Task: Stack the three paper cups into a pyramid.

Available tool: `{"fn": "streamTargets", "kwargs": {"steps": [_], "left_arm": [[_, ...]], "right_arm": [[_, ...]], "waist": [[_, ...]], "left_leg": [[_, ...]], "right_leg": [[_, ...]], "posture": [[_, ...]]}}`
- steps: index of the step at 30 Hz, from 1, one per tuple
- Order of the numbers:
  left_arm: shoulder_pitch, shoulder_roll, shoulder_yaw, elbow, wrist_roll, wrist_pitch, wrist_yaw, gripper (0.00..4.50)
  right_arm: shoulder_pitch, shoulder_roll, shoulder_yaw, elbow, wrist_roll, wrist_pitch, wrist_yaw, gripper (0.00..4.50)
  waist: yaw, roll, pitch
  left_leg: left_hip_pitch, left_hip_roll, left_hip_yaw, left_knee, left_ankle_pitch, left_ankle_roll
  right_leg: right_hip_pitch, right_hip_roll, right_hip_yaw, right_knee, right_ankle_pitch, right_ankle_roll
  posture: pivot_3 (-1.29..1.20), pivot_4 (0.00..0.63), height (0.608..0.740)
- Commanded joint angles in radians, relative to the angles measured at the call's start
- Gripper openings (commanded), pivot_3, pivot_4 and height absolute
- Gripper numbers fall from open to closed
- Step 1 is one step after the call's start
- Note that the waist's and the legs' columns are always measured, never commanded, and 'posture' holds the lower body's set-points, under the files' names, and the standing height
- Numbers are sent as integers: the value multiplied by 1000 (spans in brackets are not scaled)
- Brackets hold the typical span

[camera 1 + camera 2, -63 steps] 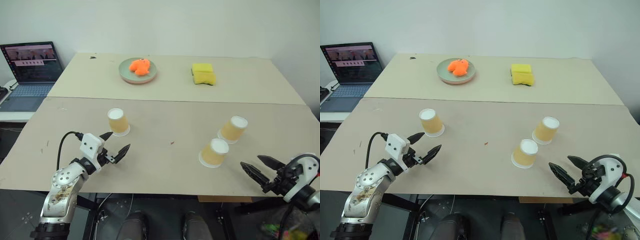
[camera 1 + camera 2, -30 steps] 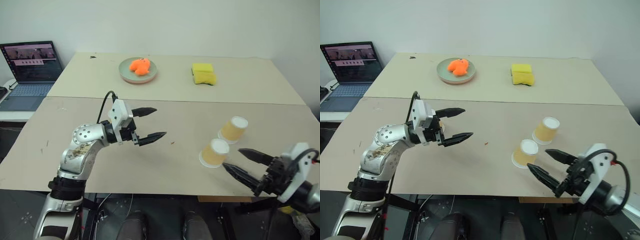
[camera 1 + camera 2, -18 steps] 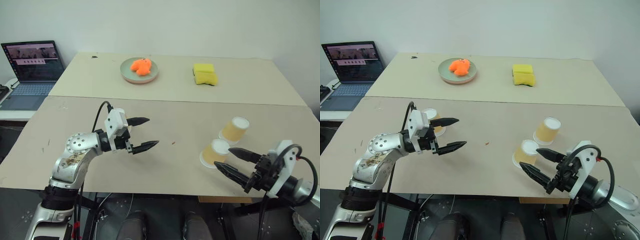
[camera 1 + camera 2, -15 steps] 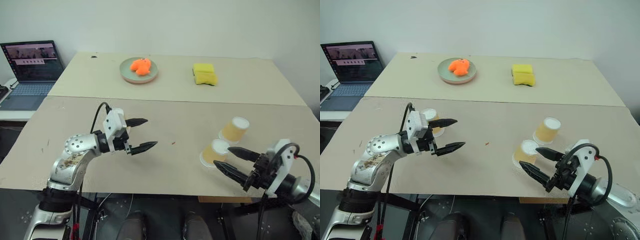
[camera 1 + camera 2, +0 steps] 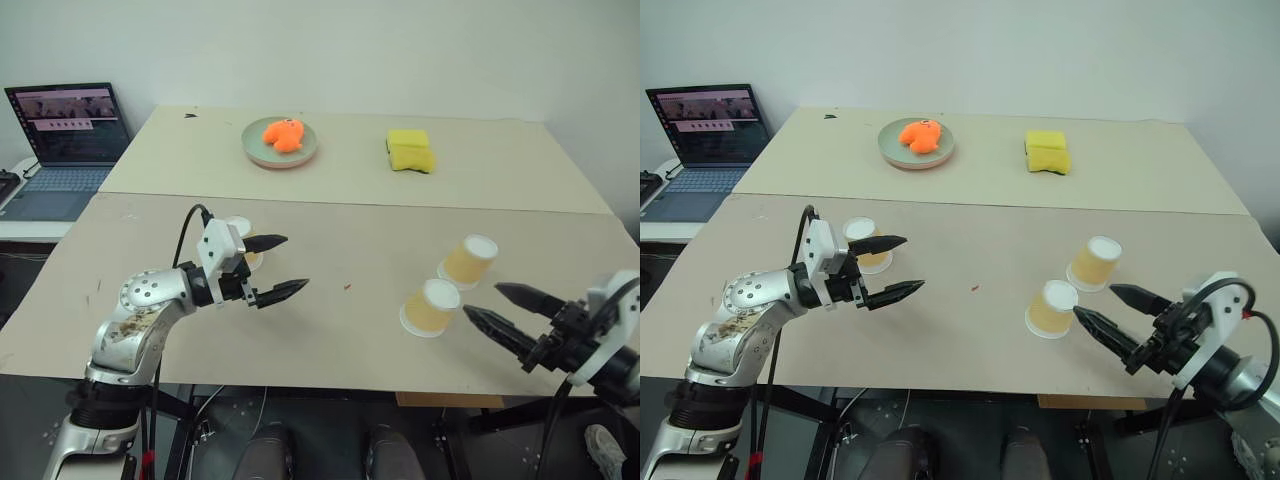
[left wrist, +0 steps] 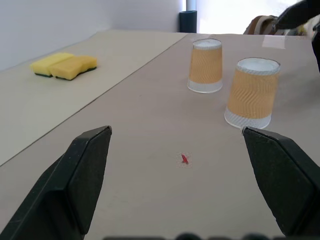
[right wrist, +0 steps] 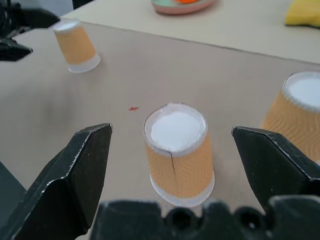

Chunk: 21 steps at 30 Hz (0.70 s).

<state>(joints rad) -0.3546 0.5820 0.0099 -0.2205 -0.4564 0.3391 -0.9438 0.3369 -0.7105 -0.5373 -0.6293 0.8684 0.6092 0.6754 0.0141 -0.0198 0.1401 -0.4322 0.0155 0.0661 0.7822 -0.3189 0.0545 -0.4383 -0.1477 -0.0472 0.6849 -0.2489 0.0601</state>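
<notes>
Standing inverted, three paper cups (image 7: 177, 152) tan, white-rimmed (unstacked); left pincer (image 5: 274, 268), right pincer (image 5: 503, 308) agape.

A green plate (image 5: 252, 146) is being occupied by an orange object (image 5: 282, 134) at the far side of the beige table (image 5: 340, 215). A yellow sponge (image 5: 410, 150) is lying well apart to its right. A laptop (image 5: 62, 140) is standing open beside the table's left edge.
</notes>
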Motion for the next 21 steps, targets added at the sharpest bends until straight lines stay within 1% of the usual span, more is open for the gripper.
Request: {"fn": "streamTargets", "kwargs": {"steps": [1,5,10,21], "left_arm": [[-30,-4,11,-7,-17,-3,-3,4474],[-32,3,20,-9,-22,0,-3,4474],[-32,13,32,-19,-32,10,2,4474],[-2,28,71,-71,-49,44,40,4474]], "right_arm": [[-6,24,48,8,-63,-58,9,4500],[-44,42,108,72,-142,-107,19,4500],[-93,53,131,141,-177,-134,31,4500],[-190,96,247,244,-241,-178,82,4500]], "waist": [[-1,0,0],[-2,0,0],[-2,0,0],[-4,0,0]], "left_leg": [[0,0,0,0,0,0],[0,0,0,0,0,0],[0,0,0,0,0,0],[0,0,0,-1,0,0]], "right_leg": [[0,0,0,0,0,0],[0,0,0,0,0,0],[0,0,0,0,0,0],[0,0,0,0,0,0]], "posture": [[0,150,673],[0,150,673],[0,150,673],[0,150,673]]}}
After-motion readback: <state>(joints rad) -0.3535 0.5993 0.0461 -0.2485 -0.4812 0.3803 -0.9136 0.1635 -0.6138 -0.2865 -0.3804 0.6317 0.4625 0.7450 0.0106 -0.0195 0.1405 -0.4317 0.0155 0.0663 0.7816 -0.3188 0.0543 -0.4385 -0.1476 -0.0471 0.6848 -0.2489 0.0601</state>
